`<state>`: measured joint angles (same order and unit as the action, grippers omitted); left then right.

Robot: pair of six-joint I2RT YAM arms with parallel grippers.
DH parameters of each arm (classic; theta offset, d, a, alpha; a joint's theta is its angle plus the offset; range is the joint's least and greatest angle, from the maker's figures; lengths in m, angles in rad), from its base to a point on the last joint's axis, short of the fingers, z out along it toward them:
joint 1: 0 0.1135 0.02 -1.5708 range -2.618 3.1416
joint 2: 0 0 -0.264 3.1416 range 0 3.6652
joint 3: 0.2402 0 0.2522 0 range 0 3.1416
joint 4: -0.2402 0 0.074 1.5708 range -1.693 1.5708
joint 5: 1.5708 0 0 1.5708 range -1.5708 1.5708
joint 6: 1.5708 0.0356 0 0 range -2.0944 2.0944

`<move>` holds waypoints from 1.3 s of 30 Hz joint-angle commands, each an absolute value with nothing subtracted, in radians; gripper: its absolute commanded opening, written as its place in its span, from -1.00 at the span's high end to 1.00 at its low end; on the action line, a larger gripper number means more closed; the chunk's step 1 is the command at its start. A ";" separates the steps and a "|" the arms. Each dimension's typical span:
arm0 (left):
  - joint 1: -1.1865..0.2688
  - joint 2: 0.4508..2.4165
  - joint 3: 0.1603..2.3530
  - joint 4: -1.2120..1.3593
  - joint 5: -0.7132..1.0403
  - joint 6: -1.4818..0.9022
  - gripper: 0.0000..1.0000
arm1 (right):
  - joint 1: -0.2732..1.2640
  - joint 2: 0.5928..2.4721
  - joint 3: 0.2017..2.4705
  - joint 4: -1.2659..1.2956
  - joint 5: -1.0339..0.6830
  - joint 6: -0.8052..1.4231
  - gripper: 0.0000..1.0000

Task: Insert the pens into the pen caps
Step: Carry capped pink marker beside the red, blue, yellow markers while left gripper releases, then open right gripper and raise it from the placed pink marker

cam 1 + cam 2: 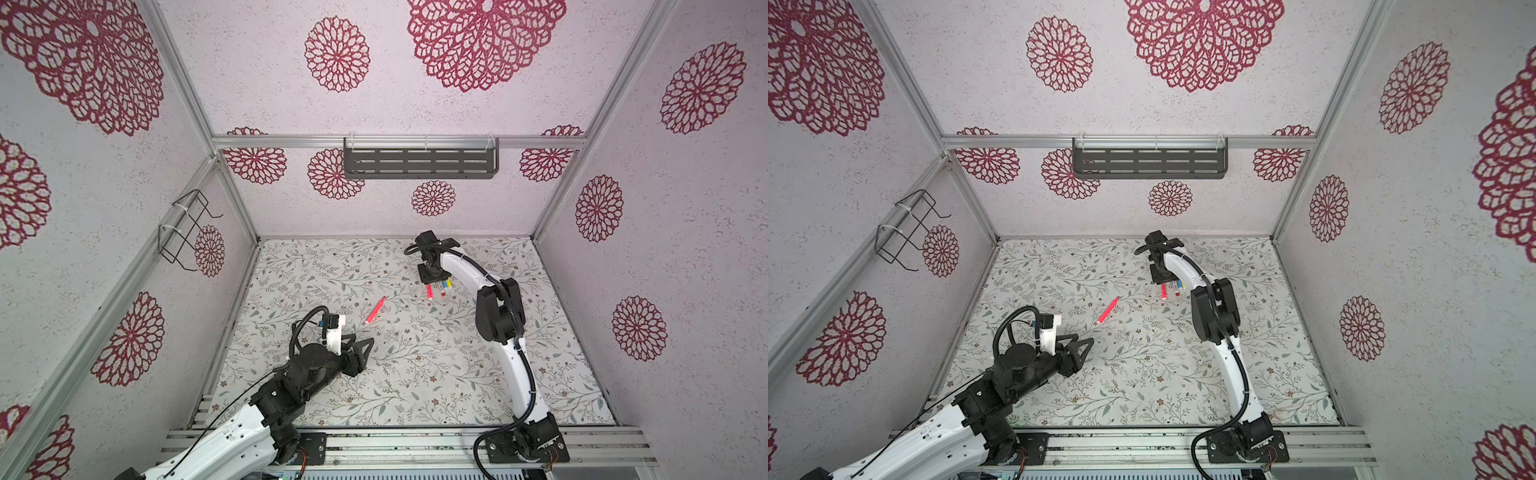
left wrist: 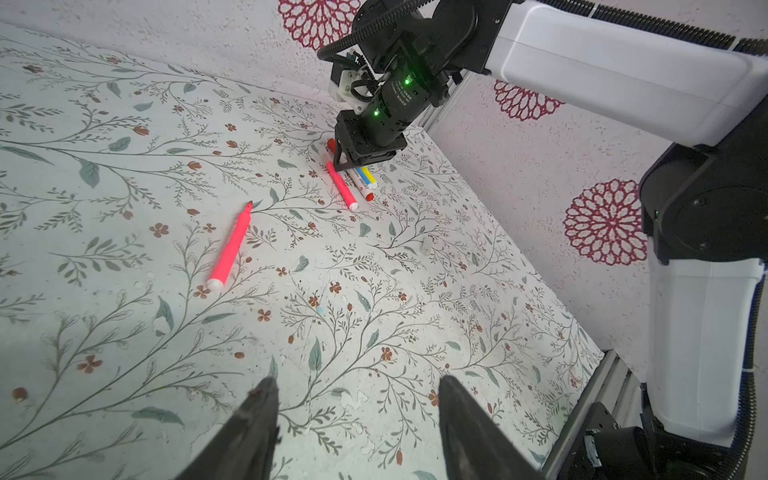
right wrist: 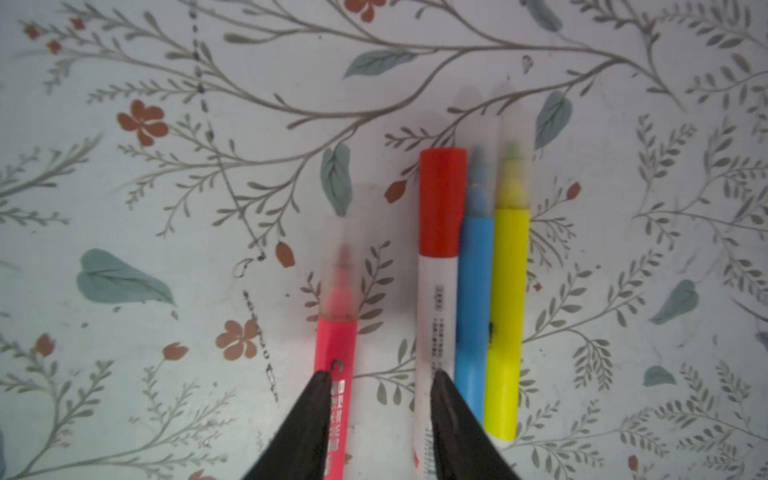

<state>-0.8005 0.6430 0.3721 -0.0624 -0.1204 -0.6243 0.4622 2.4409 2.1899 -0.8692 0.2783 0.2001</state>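
Floral tabletop: uncapped pink pen is found ahead of L gripper, long axis running away from its parted, empty fingers. R gripper, farther off, is parted over capped pens.

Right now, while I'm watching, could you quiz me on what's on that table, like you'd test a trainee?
1. True or false: the lone pink pen wears a cap.
2. What colour is the cap on the white pen? A red, B blue, C clear.
3. How many pens lie grouped under the right gripper?
Key: 1 false; 2 A; 3 four.
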 commanded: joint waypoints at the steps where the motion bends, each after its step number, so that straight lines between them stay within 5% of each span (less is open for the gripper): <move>1: -0.808 0.665 0.383 -0.029 -0.134 -0.604 -0.27 | 0.507 2.284 2.140 -0.835 0.383 0.185 0.10; 9: -0.806 0.709 0.425 -0.049 -0.153 -0.585 -0.26 | 0.544 2.241 2.094 -0.800 0.236 0.190 0.24; 16: -0.806 0.723 0.422 -0.061 -0.168 -0.591 -0.26 | 0.554 2.252 1.996 -0.756 0.145 0.202 0.63; 39: -0.789 0.713 0.419 -0.064 -0.202 -0.586 -0.26 | 0.489 2.321 1.896 -0.717 0.218 0.248 0.67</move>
